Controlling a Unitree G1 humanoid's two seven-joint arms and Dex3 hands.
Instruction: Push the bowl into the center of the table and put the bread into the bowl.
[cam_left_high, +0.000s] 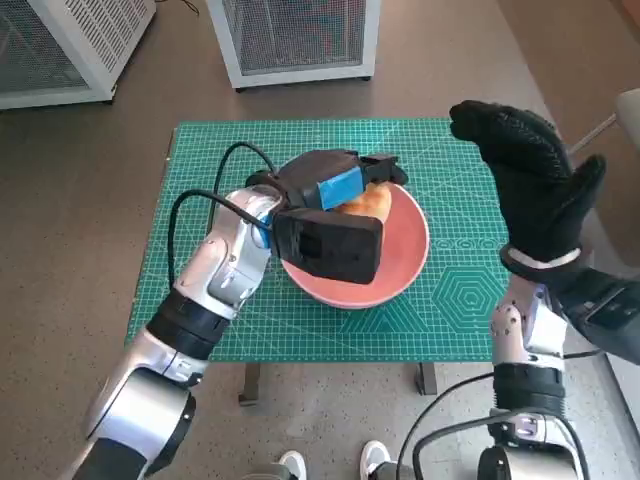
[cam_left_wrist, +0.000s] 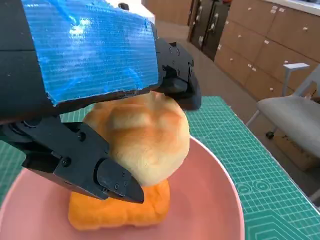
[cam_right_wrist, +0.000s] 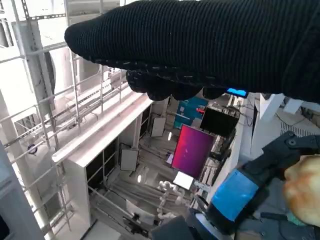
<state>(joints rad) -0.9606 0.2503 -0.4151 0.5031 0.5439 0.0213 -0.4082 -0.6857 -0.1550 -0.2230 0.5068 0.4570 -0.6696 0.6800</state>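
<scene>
Head view: pink bowl (cam_left_high: 405, 262) near table centre on green cutting mat (cam_left_high: 200, 300); left hand (cam_left_high: 330, 185) over bowl's 11 o'clock rim, gripping bread (cam_left_high: 368, 204), mostly hidden by wrist housing. Right hand (cam_left_high: 530, 185) raised at bowl's 3 o'clock, clear of table, fingers spread, holding nothing. White cabinets (cam_left_high: 295, 40) on floor at 12 o'clock.

Left wrist view: golden bun (cam_left_wrist: 145, 135) clamped between black fingers (cam_left_wrist: 90, 160), plus orange piece (cam_left_wrist: 120, 207) under bun, resting on bowl floor (cam_left_wrist: 200, 200); not visible from head camera. Grey chair (cam_left_wrist: 287, 107) beyond mat.

Right wrist view: glove (cam_right_wrist: 200, 40) across frame, blue-taped left hand (cam_right_wrist: 235, 192) and bread edge (cam_right_wrist: 305, 190) at far corner; bowl unseen here.
</scene>
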